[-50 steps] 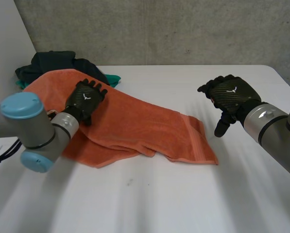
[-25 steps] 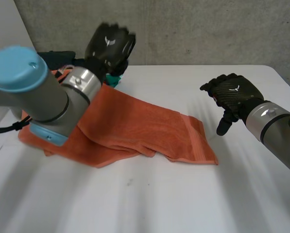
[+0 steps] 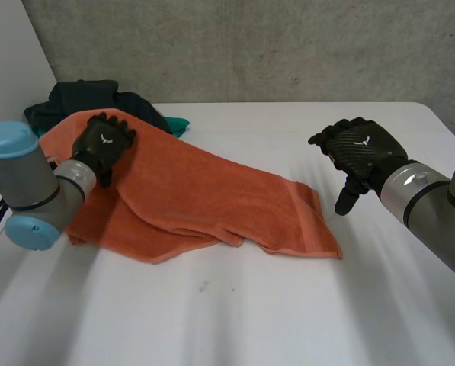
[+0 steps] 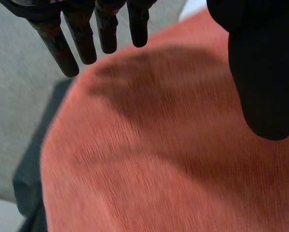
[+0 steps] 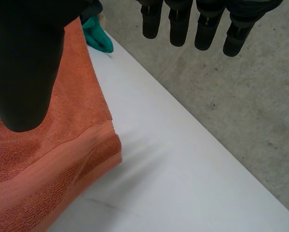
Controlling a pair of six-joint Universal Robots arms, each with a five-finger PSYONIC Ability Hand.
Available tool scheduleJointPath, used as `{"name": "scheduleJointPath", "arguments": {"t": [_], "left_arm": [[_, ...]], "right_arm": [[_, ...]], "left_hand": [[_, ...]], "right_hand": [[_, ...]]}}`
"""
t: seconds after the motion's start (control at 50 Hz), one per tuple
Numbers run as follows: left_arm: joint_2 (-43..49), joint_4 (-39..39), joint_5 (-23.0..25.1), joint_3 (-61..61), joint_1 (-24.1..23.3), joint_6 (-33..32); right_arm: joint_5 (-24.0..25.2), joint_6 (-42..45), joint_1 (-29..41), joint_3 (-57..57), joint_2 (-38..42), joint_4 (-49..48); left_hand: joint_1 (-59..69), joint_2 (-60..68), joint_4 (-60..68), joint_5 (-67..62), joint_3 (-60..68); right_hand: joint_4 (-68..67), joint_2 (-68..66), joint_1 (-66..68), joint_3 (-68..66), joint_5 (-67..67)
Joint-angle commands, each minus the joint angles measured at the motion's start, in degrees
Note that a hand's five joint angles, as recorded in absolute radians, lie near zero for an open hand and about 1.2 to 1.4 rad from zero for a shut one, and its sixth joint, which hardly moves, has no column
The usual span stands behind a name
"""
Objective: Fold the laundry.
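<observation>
The orange towel (image 3: 212, 198) lies rumpled across the left and middle of the white table (image 3: 288, 313), one layer lapped loosely over another; its far left end rides up onto a heap of dark clothes (image 3: 90, 95), with a scrap of teal cloth (image 3: 177, 124) showing just beside that heap; it looks like thick terry, so I judge it soft and limp, light enough for one hand, not slippery and not fragile, but sure to sag and drag wherever it is not held; the best holds seem to be its corners and the hemmed short edge, above all the near right corner (image 3: 330, 250), which lies flat and free on the table

The left hand (image 3: 101, 145) sits over the towel's far left part, palm down, the forearm coming in low from the table's left side; in its wrist view the fingers are straight and spread from the thumb, gripping nothing, and whether they touch the pile I cannot tell; the right hand (image 3: 360, 149) hangs above bare table just right of the towel, apart from it, knuckles up and thumb pointing down; its fingers are likewise straight and wide, empty, with the towel's hemmed end lying below the thumb
</observation>
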State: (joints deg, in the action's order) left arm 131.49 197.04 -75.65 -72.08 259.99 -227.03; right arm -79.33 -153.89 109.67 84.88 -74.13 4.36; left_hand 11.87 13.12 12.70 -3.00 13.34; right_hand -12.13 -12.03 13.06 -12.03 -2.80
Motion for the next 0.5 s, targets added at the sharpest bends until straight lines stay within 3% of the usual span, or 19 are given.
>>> {"name": "scheduleJointPath", "arguments": {"t": [0.02,0.04,0.08,0.1,0.12,0.26,0.32,0.5], "left_arm": [[6.76,1.06,1.73,4.40,1.31,-0.78],[7.20,1.24,1.99,4.75,1.31,-0.78],[8.08,1.94,3.13,5.45,1.23,-0.78],[8.17,2.38,3.48,5.45,1.23,-0.78],[8.17,3.42,4.10,5.45,1.05,-0.69],[-0.16,5.37,4.45,2.82,-2.54,5.18],[-8.77,6.33,4.28,0.36,-8.42,16.05],[-19.16,5.72,4.02,-0.78,-19.16,41.03]], "right_arm": [[-0.03,0.00,0.10,0.20,0.91,-0.40],[-0.03,0.00,0.10,0.20,1.09,-0.40],[-0.03,0.00,0.10,0.20,1.88,-0.49],[-0.03,0.00,0.10,0.20,2.06,-0.49],[-0.03,0.00,0.10,0.20,2.23,-0.49],[-0.12,0.00,-0.16,-0.07,2.41,-0.49],[-0.12,0.00,-0.51,-0.24,2.15,-0.49],[-0.21,-0.09,-1.04,-1.56,0.57,-0.40]], "left_hand": [[3.38,2.13,2.55,-2.25,1.91],[5.22,3.97,4.39,-4.09,3.75],[22.64,21.38,21.81,-21.51,21.16],[38.39,37.13,37.56,-37.26,36.91],[67.83,66.58,67.00,-66.70,66.36],[68.13,66.88,67.30,-67.00,66.66],[68.13,66.88,67.30,-67.00,66.66],[68.13,66.88,67.30,-67.00,66.66]], "right_hand": [[2.13,2.03,-3.06,2.03,2.80],[2.13,2.03,-3.06,2.03,2.80],[2.13,2.03,-3.06,2.03,2.80],[2.13,2.03,-3.06,2.03,2.80],[2.13,2.03,-3.06,2.03,2.80],[2.13,2.03,-3.06,2.03,2.80],[2.13,2.03,-3.06,2.03,2.80],[2.13,2.03,-3.06,2.03,2.80]]}}
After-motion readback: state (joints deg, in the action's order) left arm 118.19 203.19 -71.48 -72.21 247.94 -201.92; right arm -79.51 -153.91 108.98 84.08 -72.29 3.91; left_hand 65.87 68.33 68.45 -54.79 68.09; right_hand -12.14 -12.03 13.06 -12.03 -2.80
